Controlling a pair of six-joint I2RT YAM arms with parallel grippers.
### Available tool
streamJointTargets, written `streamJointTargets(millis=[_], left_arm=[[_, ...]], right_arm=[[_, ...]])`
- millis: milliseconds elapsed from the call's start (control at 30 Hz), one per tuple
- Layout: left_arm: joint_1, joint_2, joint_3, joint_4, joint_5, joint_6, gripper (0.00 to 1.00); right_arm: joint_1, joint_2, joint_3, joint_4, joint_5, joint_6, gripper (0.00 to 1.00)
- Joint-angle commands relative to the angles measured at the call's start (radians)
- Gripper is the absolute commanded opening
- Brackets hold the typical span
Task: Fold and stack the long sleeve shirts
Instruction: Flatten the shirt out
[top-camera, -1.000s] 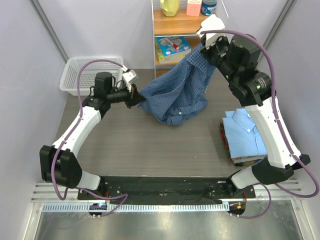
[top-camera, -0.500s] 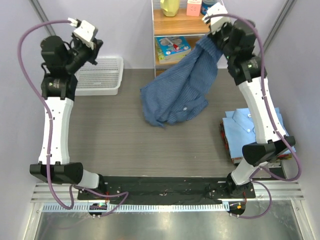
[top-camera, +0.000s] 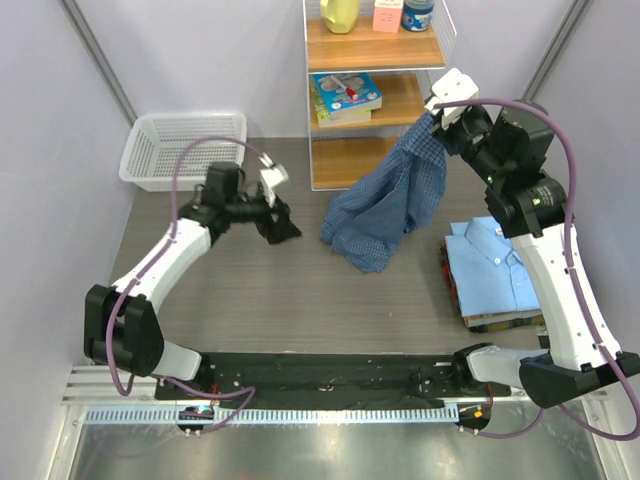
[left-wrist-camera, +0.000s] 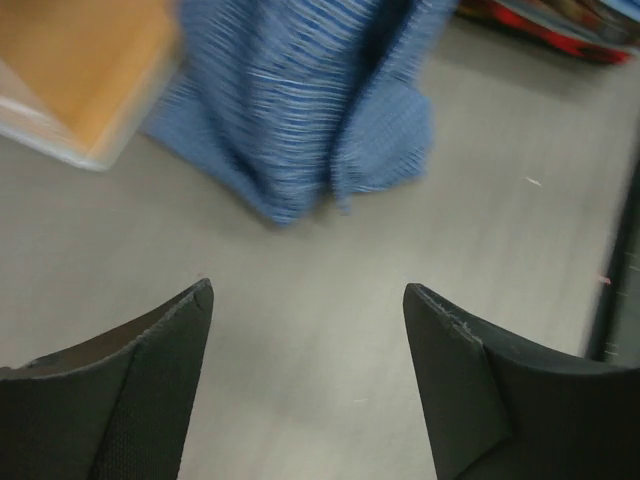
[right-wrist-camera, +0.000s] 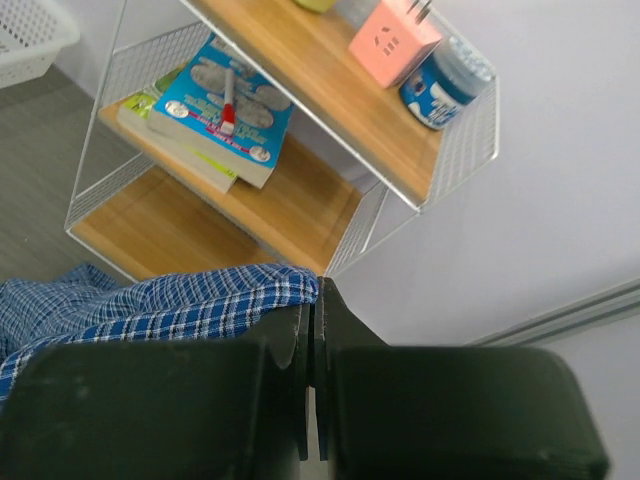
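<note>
You have one grey table (top-camera: 250, 300) with one wire-sided shelf unit (top-camera: 365, 45) at its far edge, two arms, two shirts, and one white mesh basket (top-camera: 150, 180) in the far left corner.

The dark blue checked shirt (top-camera: 385, 205) hangs unfolded in a crumpled column right of centre. Its top edge is lifted in front of the shelf, and its lower folds hang free above the table. Your right gripper (top-camera: 437, 112) has its fingers pressed together, pinching that top edge. The wrist view shows the fine blue-and-white check bunched at the fingertips.

The light blue shirt (top-camera: 495, 265) lies folded flat at the right edge of the table, collar toward the far side, on a low red-edged stack (top-camera: 449, 272).

Your left gripper (top-camera: 283, 222) hovers low over bare table, just left of the hanging shirt. Its fingers are spread, with nothing between them.

On the shelves you have two books, one yellow object (top-camera: 340, 14), one pink cube (top-camera: 388, 15) and one blue-lidded jar (top-camera: 418, 13).
</note>
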Motion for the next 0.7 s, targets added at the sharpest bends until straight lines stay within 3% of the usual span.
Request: streamJointTargets(millis=[0, 100, 667], left_arm=[[-0.148, 0.029, -0.094, 0.235, -0.003, -0.132, 0.73], [-0.202, 0.084, -0.097, 0.239, -0.001, -0.111, 0.71], [-0.266, 0.486, 0.062, 0.389, 0.048, -0.024, 0.73]], right_arm=[[0.004, -0.007, -0.025, 0.026, -0.006, 0.026, 0.01], [0.002, 0.003, -0.005, 0.014, -0.009, 0.036, 0.01], [0.004, 0.049, 0.068, -0.003, 0.019, 0.029, 0.01]])
